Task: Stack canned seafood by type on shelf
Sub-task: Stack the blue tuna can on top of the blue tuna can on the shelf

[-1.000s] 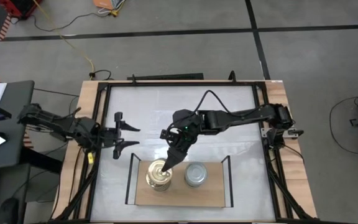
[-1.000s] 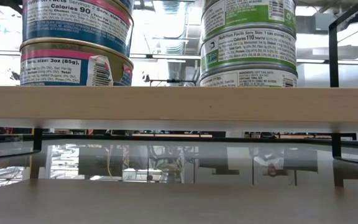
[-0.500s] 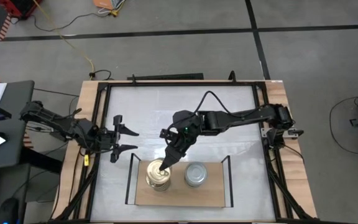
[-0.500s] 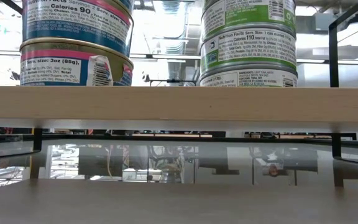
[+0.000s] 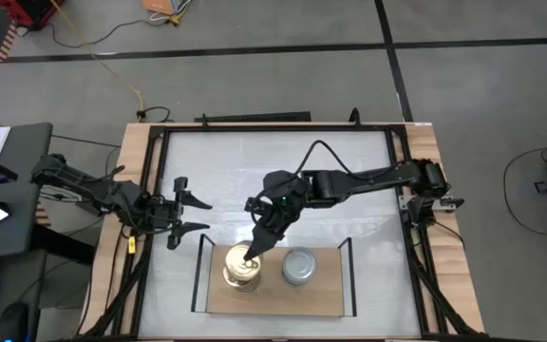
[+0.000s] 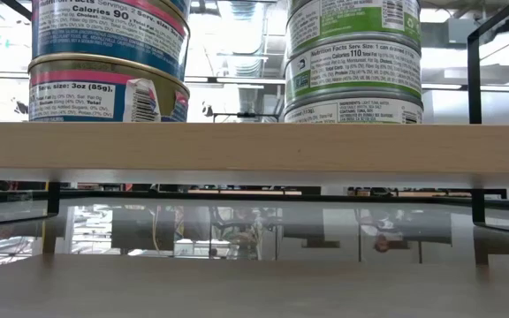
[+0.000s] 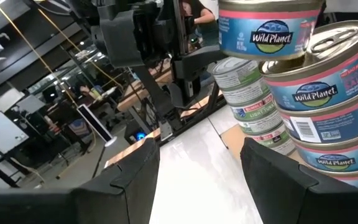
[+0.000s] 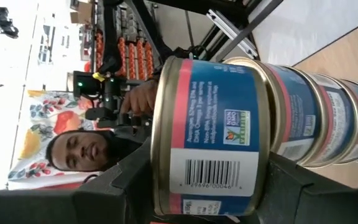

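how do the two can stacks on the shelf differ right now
The gold-lid stack carries blue and pink labels; the silver-lid stack carries green and white ones. The right gripper sits over the gold-lid stack, fingers on either side of its top can, while the silver-lid stack has no gripper near it. Both stand upright, side by side on the wooden shelf.

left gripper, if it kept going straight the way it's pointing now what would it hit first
Probably the right gripper. The open left gripper points across the white tabletop, passing behind the shelf; its wrist view puts the can stacks off to one side. Depth is unclear.
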